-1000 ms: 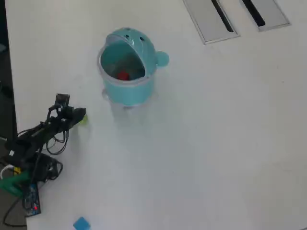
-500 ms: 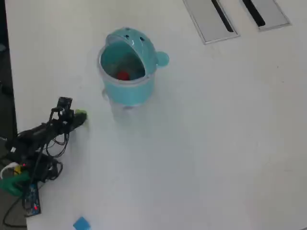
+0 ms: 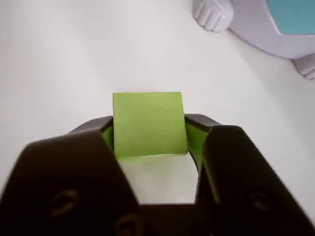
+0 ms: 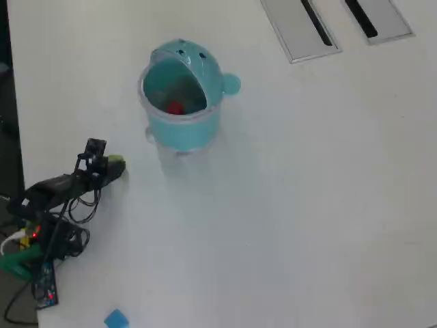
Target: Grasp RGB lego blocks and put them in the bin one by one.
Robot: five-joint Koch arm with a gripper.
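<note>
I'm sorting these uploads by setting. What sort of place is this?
Probably an office or lab desk: a plain white table with grey cable-slot covers at its far edge, bearing only a toy-like teal bin, small coloured blocks, and the arm's loose wiring.

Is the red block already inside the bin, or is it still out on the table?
Inside. In the overhead view the red block lies within the open mouth of the bin, below its rim, not on the table.

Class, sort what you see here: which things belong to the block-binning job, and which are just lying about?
Job:
- yellow-green block, held in the pincer
- red block, inside the teal bin
- blue block, on the table

Lying about:
- two grey slotted panels
- loose cables at the arm's base
</note>
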